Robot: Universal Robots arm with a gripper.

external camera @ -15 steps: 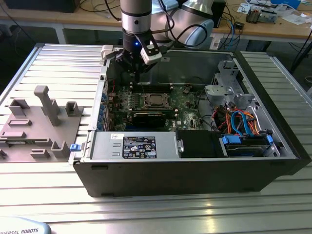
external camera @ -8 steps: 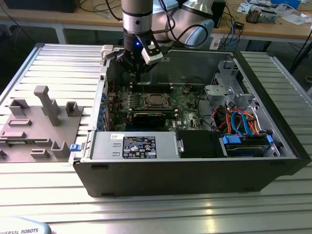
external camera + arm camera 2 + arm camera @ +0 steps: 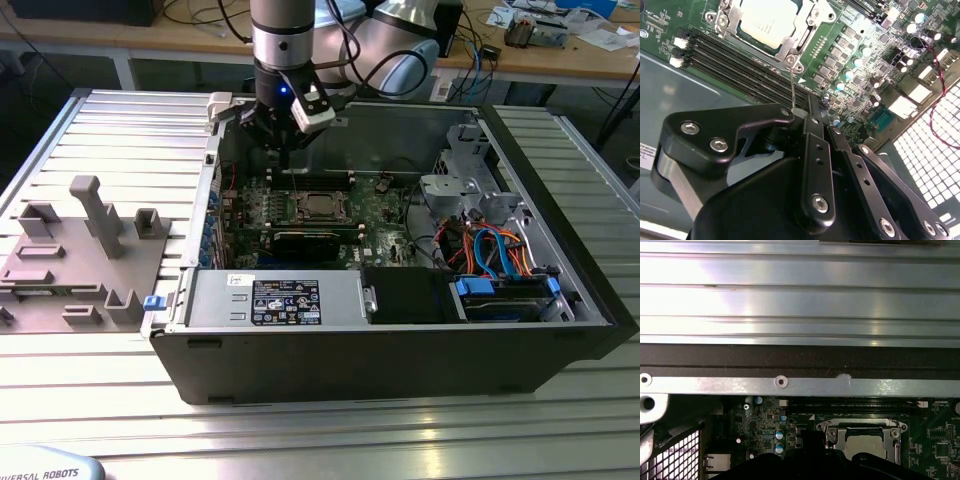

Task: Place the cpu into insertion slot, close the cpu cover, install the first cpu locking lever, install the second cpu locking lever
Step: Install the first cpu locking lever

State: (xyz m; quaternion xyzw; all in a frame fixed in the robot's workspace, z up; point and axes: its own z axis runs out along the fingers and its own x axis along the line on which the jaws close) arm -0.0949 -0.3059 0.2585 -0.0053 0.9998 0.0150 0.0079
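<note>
Open desktop computer case [image 3: 400, 350] lies on its side on a ribbed aluminium table [image 3: 330, 430], side panel off, interior facing up. Grey fixture plate [image 3: 80, 255] with upright blocks sits on the table at the exterior view's left, apart from the case.

Robot arm [image 3: 285, 35] comes down over the case's far wall. Gripper [image 3: 285, 130] hangs above the green motherboard [image 3: 385, 215], just beyond the socket area. In the second wrist view the black fingers [image 3: 812, 150] look drawn together with a thin wire-like lever [image 3: 793, 87] running up from the socket corner to their tips; whether they actually pinch it, cannot tell.

Power supply [image 3: 275, 300] along the near wall carries a dark label with small print, unreadable. Drive cage [image 3: 465, 185] with blue and orange cables fills the exterior view's right side.

Cpu [image 3: 767, 20] sits in the insertion slot [image 3: 320, 207], mid-board, silver top up. Cpu cover [image 3: 800, 37] lies down around it, chip showing through its window in both wrist views. Black memory slots [image 3: 740, 62] run just beside the socket.

Room: the board above the socket is open; case wall rim [image 3: 790, 382] close behind the gripper, capacitors [image 3: 855, 62] beside the socket.
</note>
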